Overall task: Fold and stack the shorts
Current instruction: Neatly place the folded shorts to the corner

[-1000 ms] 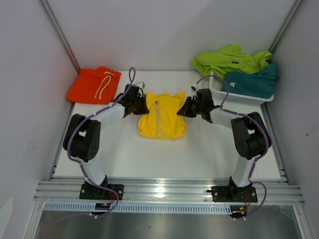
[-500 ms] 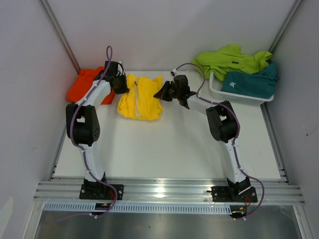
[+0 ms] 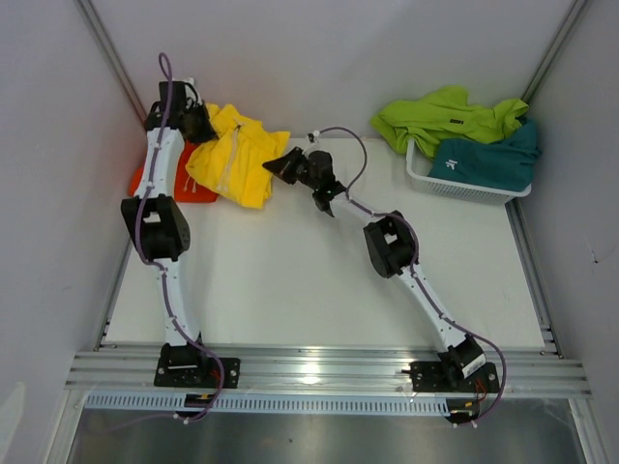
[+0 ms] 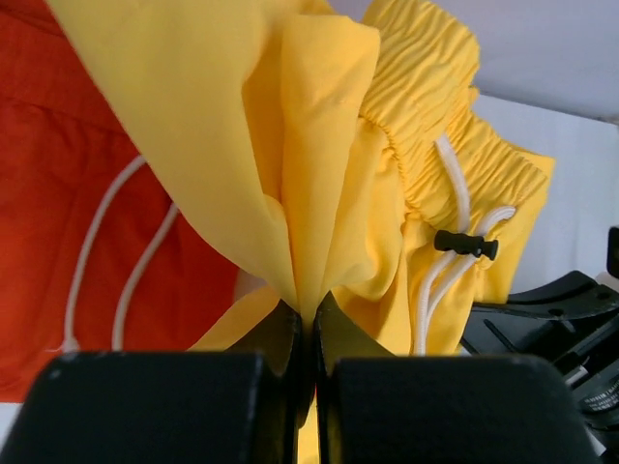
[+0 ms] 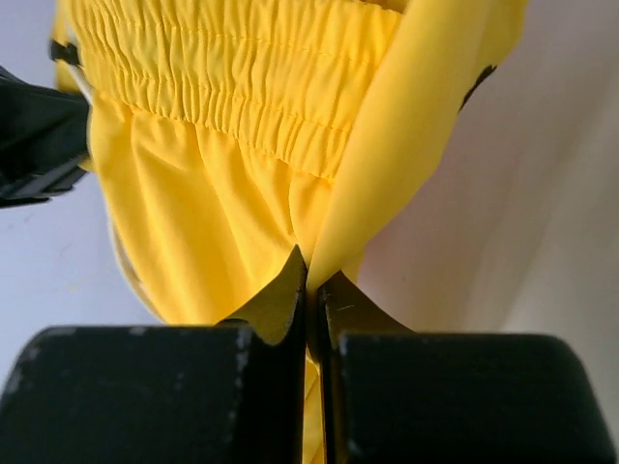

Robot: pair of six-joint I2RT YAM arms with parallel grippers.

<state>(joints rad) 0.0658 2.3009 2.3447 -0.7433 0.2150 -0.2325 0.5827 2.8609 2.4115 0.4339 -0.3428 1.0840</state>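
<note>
Pinching one edge of the yellow shorts (image 3: 237, 157), my left hand (image 4: 308, 333) is clamped tight above the orange shorts (image 4: 58, 126) at the worktop's (image 3: 319, 280) far left. My right hand (image 5: 311, 290) grips the opposite edge. Lime shorts (image 3: 435, 116) and teal shorts (image 3: 488, 159) fill the basket (image 3: 426, 180).

No readable text; teal shorts (image 3: 493, 159) bear a small white logo (image 3: 450, 164), illegible.

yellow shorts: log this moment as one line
left gripper: shut on yellow shorts | right gripper: shut on yellow shorts | yellow shorts: held over orange shorts | teal shorts, green shorts: at basket, unfolded
</note>
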